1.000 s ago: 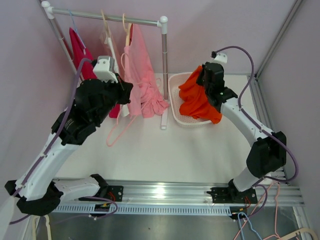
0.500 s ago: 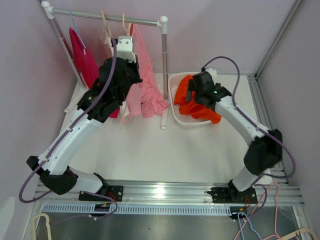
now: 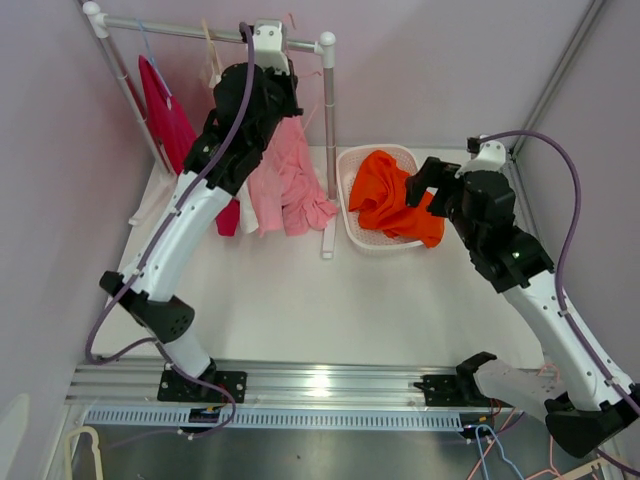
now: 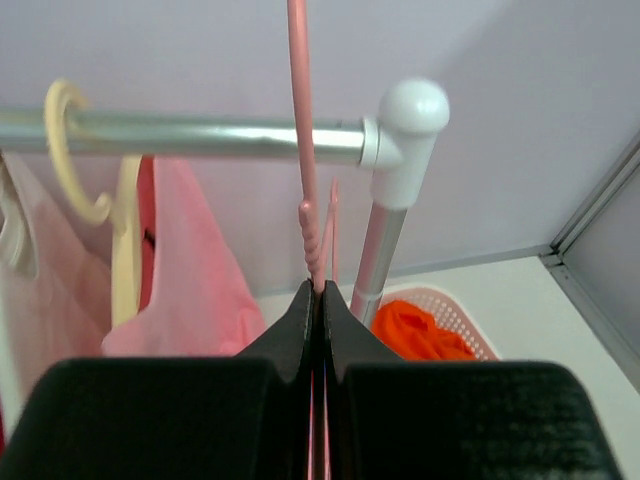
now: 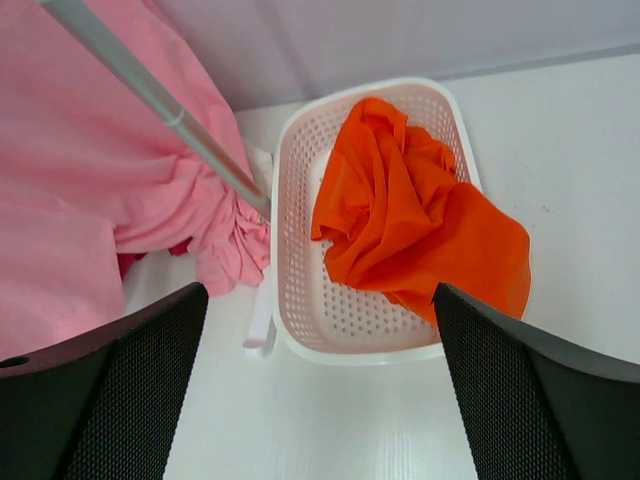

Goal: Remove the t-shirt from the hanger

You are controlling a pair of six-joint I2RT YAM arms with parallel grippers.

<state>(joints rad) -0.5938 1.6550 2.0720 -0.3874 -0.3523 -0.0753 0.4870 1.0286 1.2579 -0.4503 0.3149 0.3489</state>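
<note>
An orange t-shirt [image 3: 390, 205] [image 5: 410, 230] lies crumpled in the white perforated basket [image 3: 352, 235] [image 5: 290, 180], one edge draped over the rim. My right gripper [image 3: 421, 187] [image 5: 320, 290] hangs open just in front of the basket, holding nothing. My left gripper [image 4: 315, 290] [image 3: 285, 70] is raised to the clothes rail [image 4: 200, 135] [image 3: 190, 32] and is shut on the thin wire of a bare pink hanger [image 4: 305, 150], which rises past the rail.
On the rail hang a pink t-shirt [image 3: 285, 180] [image 5: 80, 170] on a cream hanger [image 4: 75, 160] and a red garment [image 3: 165, 110]. The rail's upright post [image 3: 327, 140] [image 5: 150, 95] stands between the pink shirt and the basket.
My right gripper opened, let the orange t-shirt drop into the basket and drew back to the right. My left arm moved the pink hanger a little higher and closer to the rail.
</note>
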